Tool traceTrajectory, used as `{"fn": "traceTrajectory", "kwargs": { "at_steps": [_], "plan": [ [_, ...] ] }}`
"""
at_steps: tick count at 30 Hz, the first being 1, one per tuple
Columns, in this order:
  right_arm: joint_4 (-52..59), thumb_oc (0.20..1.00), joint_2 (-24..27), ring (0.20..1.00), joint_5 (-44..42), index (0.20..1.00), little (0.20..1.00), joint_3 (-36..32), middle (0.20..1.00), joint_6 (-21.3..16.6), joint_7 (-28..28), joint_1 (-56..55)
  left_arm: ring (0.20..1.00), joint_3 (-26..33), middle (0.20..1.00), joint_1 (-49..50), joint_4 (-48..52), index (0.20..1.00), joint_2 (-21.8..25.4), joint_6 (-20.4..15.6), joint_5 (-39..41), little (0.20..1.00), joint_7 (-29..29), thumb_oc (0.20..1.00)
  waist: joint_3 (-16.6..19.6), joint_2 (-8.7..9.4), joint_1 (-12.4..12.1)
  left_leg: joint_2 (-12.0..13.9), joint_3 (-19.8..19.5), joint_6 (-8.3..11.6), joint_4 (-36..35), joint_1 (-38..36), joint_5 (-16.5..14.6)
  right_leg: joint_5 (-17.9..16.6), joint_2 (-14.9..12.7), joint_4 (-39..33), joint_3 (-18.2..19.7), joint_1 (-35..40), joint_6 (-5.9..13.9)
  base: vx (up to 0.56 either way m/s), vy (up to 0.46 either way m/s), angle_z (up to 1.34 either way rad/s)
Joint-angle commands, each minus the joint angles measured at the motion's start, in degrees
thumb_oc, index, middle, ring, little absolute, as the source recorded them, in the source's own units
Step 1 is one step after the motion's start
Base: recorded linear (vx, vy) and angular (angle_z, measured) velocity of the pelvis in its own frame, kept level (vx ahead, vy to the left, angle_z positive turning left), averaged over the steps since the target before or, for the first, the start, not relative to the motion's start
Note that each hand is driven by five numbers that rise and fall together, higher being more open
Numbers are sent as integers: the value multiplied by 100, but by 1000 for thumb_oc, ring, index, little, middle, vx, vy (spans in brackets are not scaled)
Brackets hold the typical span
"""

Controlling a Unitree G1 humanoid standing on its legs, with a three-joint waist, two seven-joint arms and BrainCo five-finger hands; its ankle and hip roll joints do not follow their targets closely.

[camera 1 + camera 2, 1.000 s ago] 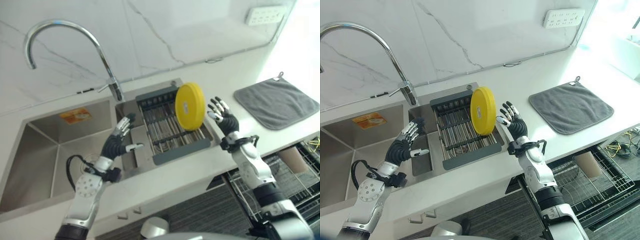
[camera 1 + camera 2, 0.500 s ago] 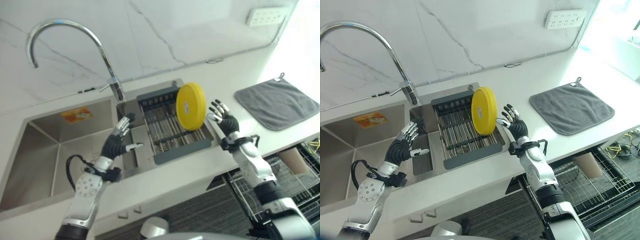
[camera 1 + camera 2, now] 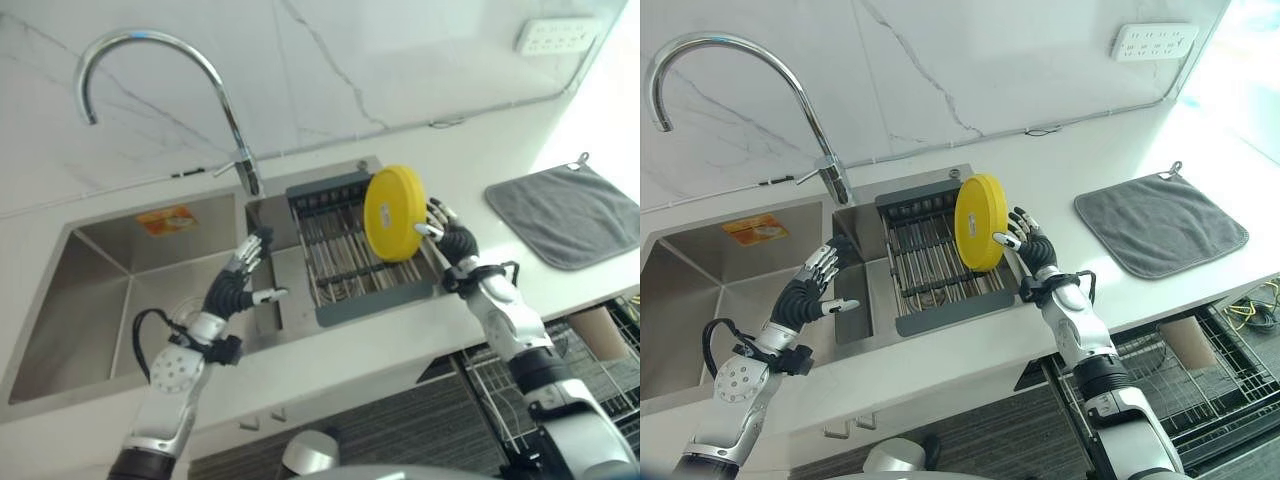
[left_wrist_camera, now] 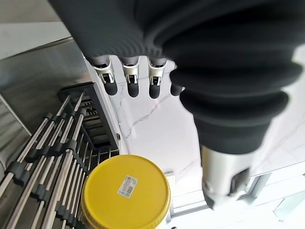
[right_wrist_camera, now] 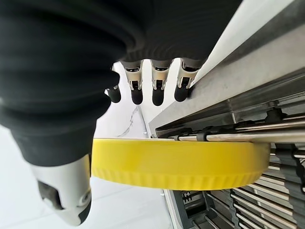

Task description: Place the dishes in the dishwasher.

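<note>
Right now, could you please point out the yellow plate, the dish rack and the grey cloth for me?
yellow plate (image 3: 979,222), right eye view, middle of its round face.
dish rack (image 3: 952,317), right eye view, near grey rim.
grey cloth (image 3: 1160,222), right eye view, middle of the fabric.

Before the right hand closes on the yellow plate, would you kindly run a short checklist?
1. Yellow plate stands on edge in the drying rack: ok.
2. Right hand at the plate's rim, fingers straight: ok.
3. Fingers actually touching the plate: cannot tell.
4. Left hand over the sink, away from the plate, holding nothing: ok.
5. Dishwasher basket pulled out below the counter: ok.
</note>
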State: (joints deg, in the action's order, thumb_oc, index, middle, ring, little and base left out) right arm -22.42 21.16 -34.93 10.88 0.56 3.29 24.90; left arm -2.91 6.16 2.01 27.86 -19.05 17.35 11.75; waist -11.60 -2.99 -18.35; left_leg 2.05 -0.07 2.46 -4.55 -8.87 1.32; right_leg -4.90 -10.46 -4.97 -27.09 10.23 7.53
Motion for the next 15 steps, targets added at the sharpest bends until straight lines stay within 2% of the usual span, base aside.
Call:
{"fn": "traceTrajectory", "kwargs": {
  "at_steps": [1,8,11,15],
  "plan": [
    [347,1000,43,1000,21,1000,1000,326,1000,-181,74,537,1000,-133,1000,-162,314,1000,272,-233,173,1000,24,1000,75,137,-99,260,161,185,592,439,-493,589,-455,576,246,-53,383,0,0,0],
    [363,1000,6,1000,267,1000,1000,431,1000,-87,-30,516,1000,-143,1000,-198,317,1000,266,-202,181,1000,46,1000,67,152,-110,259,164,182,617,456,-500,594,-461,592,254,-66,387,0,0,0],
    [210,1000,102,1000,718,1000,1000,474,1000,75,-282,671,1000,-197,1000,-287,305,1000,288,-222,32,1000,1,1000,50,168,-129,263,136,194,601,487,-482,595,-446,595,256,-89,385,0,0,0],
    [138,1000,193,1000,723,1000,1000,503,1000,99,-367,756,1000,-225,1000,-328,305,1000,330,-200,52,1000,-12,1000,29,188,-147,273,129,209,607,515,-474,590,-446,591,243,-101,388,-11,-2,3]
  ]
}}
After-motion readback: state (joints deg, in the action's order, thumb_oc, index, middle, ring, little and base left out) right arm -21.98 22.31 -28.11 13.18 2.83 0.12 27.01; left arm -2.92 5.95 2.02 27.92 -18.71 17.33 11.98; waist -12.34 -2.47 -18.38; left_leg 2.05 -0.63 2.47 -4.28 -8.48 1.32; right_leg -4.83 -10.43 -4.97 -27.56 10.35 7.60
